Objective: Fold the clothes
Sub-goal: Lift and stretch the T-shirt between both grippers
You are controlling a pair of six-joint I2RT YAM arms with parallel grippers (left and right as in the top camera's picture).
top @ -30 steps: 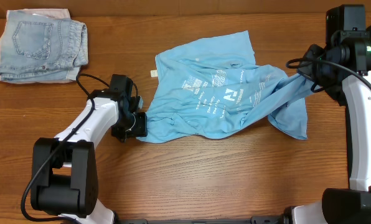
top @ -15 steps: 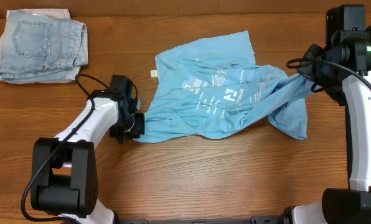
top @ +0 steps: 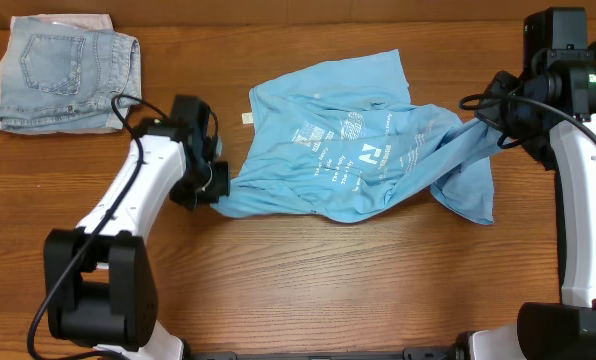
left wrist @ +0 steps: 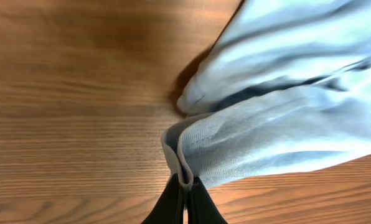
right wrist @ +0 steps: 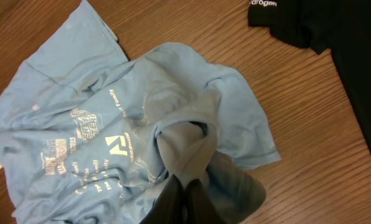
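While you had the left gripper (left wrist: 185, 185) just closed on a doubled hem at the left edge of the sky-blue T-shirt (top: 348, 150) and the right gripper (right wrist: 187, 186) pinching a bunched fold at its right side, the cloth drew taut between them. It lay crumpled, print up, mid-table (top: 328, 290), so I judge you held it to spread it flat first. Farther off, the denim shorts (top: 68, 75) sat at the far left corner, and the black T-shirt (right wrist: 335, 37) lay apart.
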